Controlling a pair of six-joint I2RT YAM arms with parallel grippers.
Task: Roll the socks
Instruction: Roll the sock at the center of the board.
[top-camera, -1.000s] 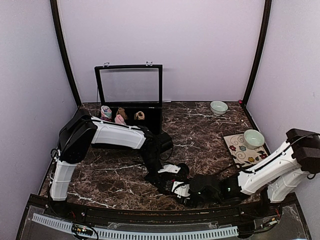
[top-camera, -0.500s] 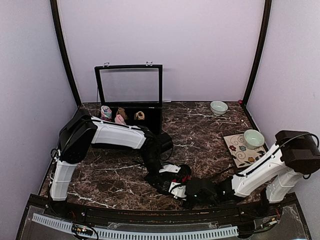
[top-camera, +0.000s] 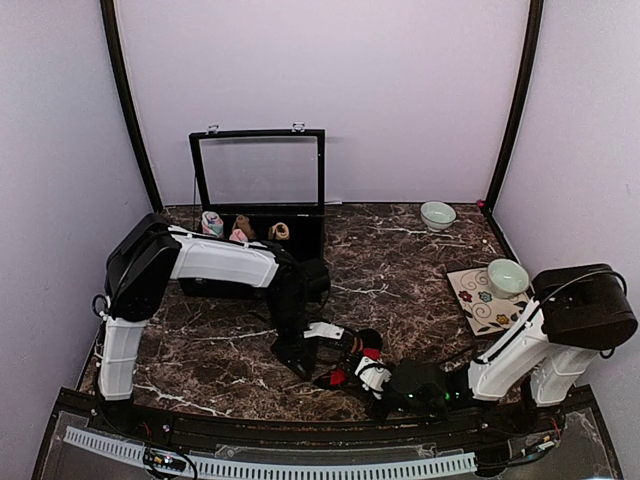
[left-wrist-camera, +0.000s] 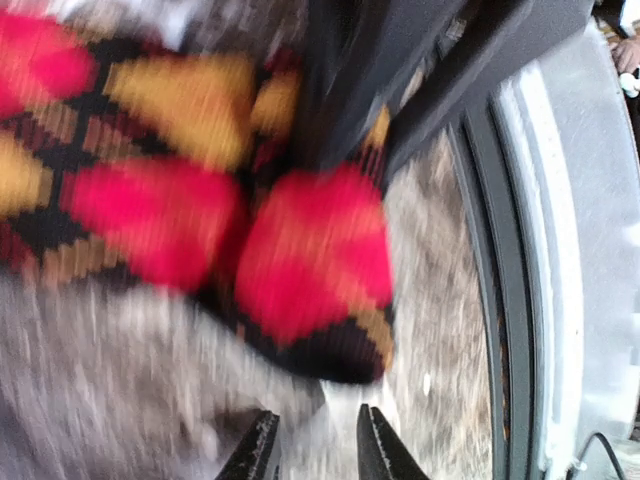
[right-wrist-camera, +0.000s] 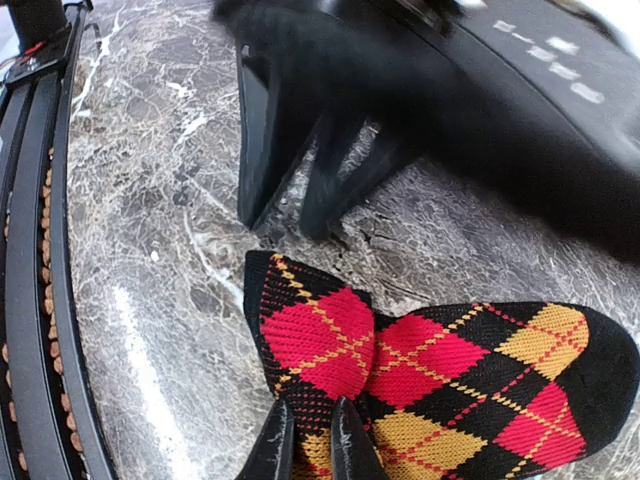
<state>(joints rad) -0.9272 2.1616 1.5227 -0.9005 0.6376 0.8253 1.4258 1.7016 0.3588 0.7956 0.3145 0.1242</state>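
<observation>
A black sock with red and yellow argyle diamonds (right-wrist-camera: 440, 370) lies on the marble table near its front edge; it also shows in the top view (top-camera: 345, 366) and blurred in the left wrist view (left-wrist-camera: 300, 250). My right gripper (right-wrist-camera: 310, 445) rests on the sock's cuff end, its fingers nearly together with fabric pinched between them; in the top view it (top-camera: 368, 378) is at the sock's right. My left gripper (left-wrist-camera: 318, 450) is open and empty, just short of the sock's edge; it also shows in the top view (top-camera: 298, 360). The cream striped sock is out of view.
A black case with its lid up (top-camera: 258, 170) stands at the back left, small sock rolls (top-camera: 240, 230) inside. A green bowl (top-camera: 437, 214) sits at the back right, another bowl (top-camera: 507, 276) on a floral mat (top-camera: 480, 305). The table's front rail (right-wrist-camera: 40, 300) is close.
My left gripper has moved back to the left, off the sock, with open jaws. My right gripper has slid slightly right along the front edge with the sock.
</observation>
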